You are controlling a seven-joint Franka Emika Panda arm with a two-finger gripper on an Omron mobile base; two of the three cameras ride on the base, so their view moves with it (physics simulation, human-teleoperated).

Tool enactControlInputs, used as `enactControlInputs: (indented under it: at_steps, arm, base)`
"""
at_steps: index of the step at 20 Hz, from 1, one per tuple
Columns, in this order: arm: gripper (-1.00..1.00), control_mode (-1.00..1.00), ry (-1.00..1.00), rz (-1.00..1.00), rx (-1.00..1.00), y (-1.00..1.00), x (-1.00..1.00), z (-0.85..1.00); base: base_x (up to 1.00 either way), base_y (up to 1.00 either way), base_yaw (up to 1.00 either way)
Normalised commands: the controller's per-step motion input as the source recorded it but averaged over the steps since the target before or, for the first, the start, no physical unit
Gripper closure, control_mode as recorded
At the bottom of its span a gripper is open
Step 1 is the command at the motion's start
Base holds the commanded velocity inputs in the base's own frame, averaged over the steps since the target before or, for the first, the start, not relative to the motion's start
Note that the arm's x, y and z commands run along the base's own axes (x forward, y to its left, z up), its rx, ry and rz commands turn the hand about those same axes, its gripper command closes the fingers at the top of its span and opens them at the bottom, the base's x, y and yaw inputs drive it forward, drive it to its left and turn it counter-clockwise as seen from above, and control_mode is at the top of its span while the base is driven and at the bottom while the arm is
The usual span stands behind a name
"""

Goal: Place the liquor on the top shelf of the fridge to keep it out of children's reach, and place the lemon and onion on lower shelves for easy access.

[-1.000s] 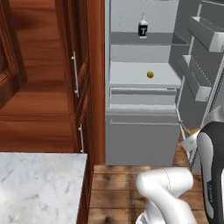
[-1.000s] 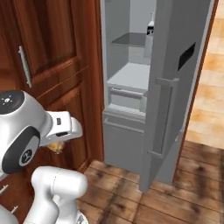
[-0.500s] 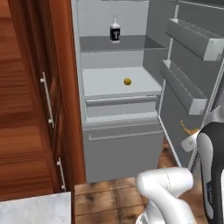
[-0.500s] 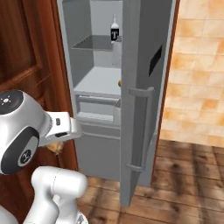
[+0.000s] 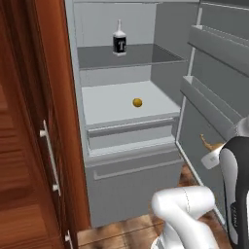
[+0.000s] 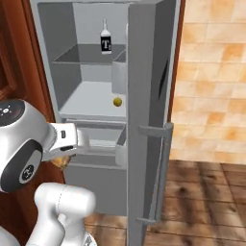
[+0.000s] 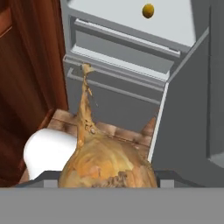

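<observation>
— Tan-brown, papery, round: is that onion (image 7: 107, 168) yours?
— Yes, my claw (image 7: 107, 183) pinches it, low before the tall grey fridge (image 5: 126, 160).
— And next?
— Lift it to the pale shelf (image 5: 109, 104) beside the small yellow lemon (image 5: 137, 102); the white liquor bottle (image 5: 119, 42) already stands up top.

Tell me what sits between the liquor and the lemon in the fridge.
Nothing sits between them: the liquor stands on the top shelf, the lemon on the pale shelf below, in the left base view.

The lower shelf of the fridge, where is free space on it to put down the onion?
The wide pale shelf is mostly bare: only the lemon sits right of its middle. The whole left half, up to the fridge wall, is free. The top shelf carries the liquor. The gripper holds the onion.
</observation>
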Motion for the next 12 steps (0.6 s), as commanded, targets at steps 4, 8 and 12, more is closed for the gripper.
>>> enactControlInputs:
  at_steps: [4, 8, 12]
  arm:
    - [1.00, 1.00, 0.00, 0.00, 0.00, 0.00, 0.00, 0.00]
    - [1.00, 1.00, 0.00, 0.00, 0.00, 0.00, 0.00, 0.00]
    - [1.00, 1.00, 0.00, 0.00, 0.00, 0.00, 0.00, 0.00]
  base:
    - [0.66, 0.55, -0.18]
    - [0.63, 0.66, -0.17]
    - [0.70, 0.39, -0.16]
